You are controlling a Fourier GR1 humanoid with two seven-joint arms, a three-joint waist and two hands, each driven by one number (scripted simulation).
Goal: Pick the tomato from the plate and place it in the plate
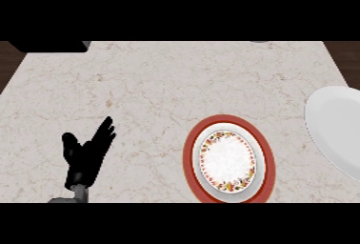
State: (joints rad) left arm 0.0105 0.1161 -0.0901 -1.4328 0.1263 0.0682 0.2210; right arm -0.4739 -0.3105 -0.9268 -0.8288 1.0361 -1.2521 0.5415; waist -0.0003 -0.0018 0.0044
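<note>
My left hand (85, 155) rests lower left on counter (155, 86), fingers straight and apart, holding nothing; red-rimmed plate (262, 143) lower middle; white plate (337, 128) at right edge; cannot see tomato; right hand out of view.

Beige veined marble counter (162, 90), red-rimmed plate (228, 159) with a floral ring and white middle, plain white plate (337, 128) far right, black hand (88, 152) lower left.

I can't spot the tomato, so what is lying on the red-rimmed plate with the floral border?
Nothing shows on the red-rimmed floral plate: its white centre is bare, and no tomato is visible. Nothing covers it.
</note>
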